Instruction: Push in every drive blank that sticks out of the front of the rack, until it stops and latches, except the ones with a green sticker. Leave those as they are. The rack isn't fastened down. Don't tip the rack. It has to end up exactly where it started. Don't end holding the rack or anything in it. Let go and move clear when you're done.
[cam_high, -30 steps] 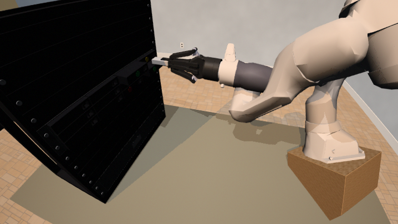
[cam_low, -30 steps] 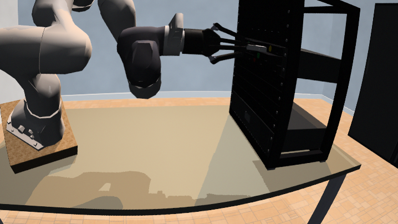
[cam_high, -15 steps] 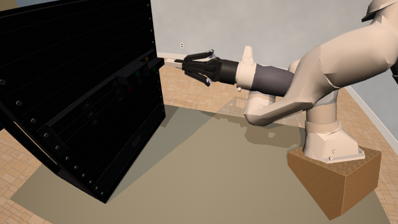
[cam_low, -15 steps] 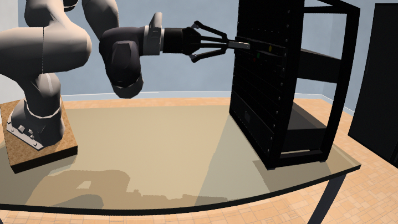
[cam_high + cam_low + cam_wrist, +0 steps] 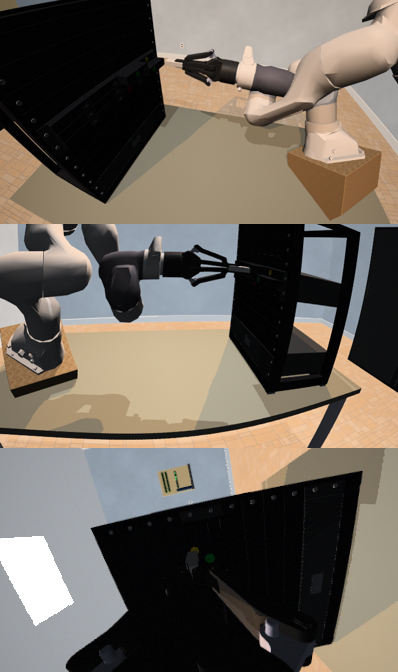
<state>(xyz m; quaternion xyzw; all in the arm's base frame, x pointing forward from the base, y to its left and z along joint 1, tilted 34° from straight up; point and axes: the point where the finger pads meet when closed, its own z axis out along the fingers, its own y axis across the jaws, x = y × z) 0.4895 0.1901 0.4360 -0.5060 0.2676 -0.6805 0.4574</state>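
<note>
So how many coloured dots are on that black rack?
3 for sure: a yellow dot highest, a green dot just below it, a red dot lowest, all on the rack front. A dim fourth may sit near the edge; too dark to tell.
</note>
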